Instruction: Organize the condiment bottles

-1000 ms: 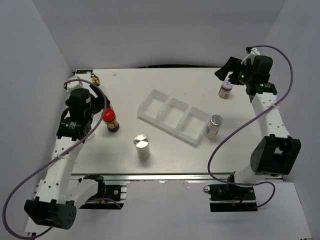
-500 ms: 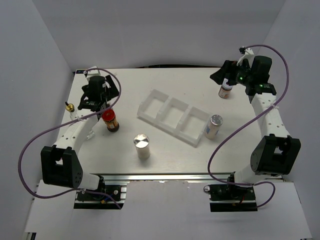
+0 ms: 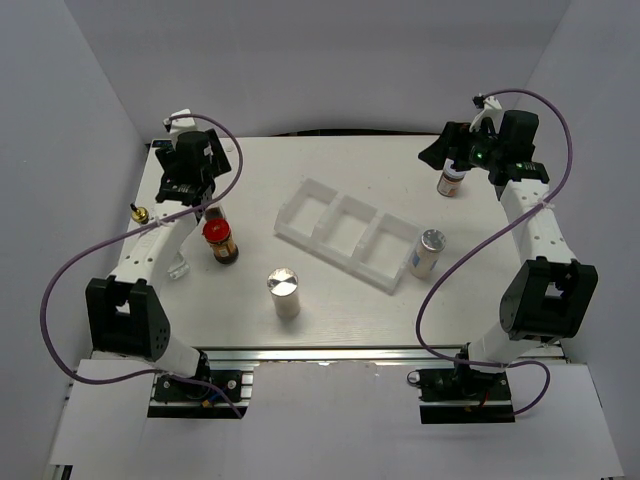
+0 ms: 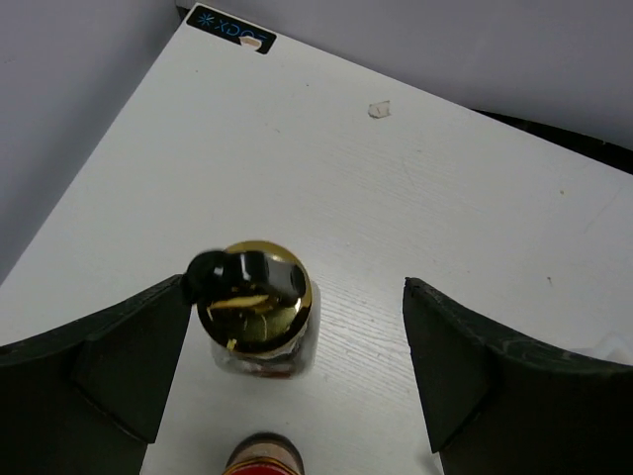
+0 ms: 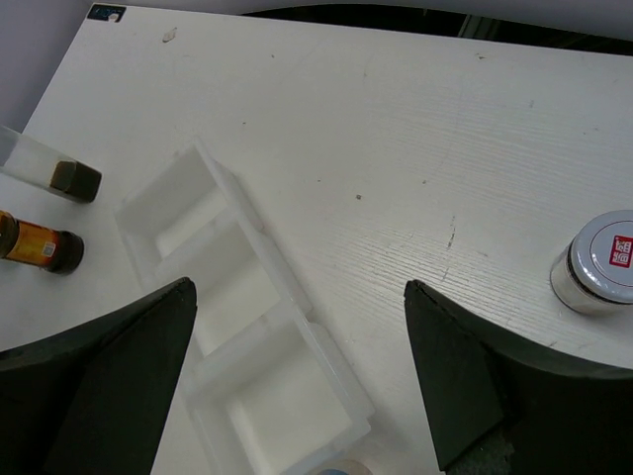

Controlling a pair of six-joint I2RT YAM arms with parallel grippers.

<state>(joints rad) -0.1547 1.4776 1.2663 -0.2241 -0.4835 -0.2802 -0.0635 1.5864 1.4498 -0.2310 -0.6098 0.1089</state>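
Note:
My left gripper [image 3: 190,188] [image 4: 297,287] is open at the back left, straddling a clear glass bottle with a gold pourer top [image 4: 255,309] that stands close to the left finger; the top view hides this bottle. The red-lidded jar [image 3: 220,240] [image 4: 262,457] stands just in front of it. A second gold pourer top [image 3: 140,212] shows by the left edge. Two silver-capped shakers stand at the front middle [image 3: 283,290] and right of the tray [image 3: 428,250]. My right gripper [image 3: 442,150] [image 5: 297,287] is open, above the table beside the white-lidded jar [image 3: 453,180] [image 5: 605,259].
The white three-compartment tray [image 3: 300,200] [image 5: 259,237] lies diagonally mid-table with nothing in it. The left arm's link passes over clear glass [image 3: 178,265] near the left edge. Grey walls close in the left, back and right sides.
My left arm has swung from above the red-lidded jar to the back left, so its open jaws now straddle the gold-topped bottle. My right gripper shifted only slightly.

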